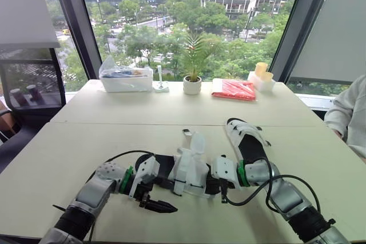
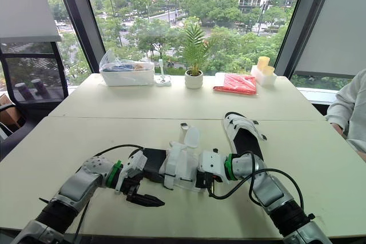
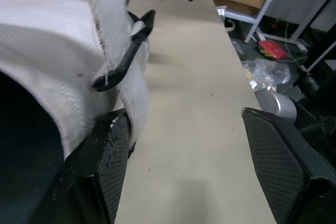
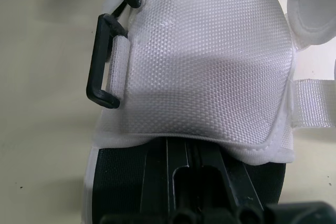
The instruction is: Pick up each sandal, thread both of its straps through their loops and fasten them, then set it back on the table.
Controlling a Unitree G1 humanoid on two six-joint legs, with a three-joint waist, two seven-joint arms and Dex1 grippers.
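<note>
1. The near sandal (image 1: 186,171) sits between our two grippers, resting on or just above the worktop (image 1: 86,135), we cannot tell which; its loose strap (image 1: 197,141) stands up unfastened and its black loop (image 4: 102,61) is empty, so tilting the shoe may let the strap flop away from the loop
2. Our left gripper (image 1: 160,205) is released, with one finger (image 3: 113,166) touching the white upper; closing here could pinch fabric, not strap
3. Our right gripper (image 1: 222,184) meets the sandal's other end; we cannot tell whether it grasps, so a lift might drop the shoe
4. The second sandal (image 1: 246,141) lies just beyond the right gripper and could be knocked
5. The worktop's near edge is close behind both grippers; open room lies ahead of the left one, and a person's sleeve (image 1: 349,112) is well outside the right
</note>
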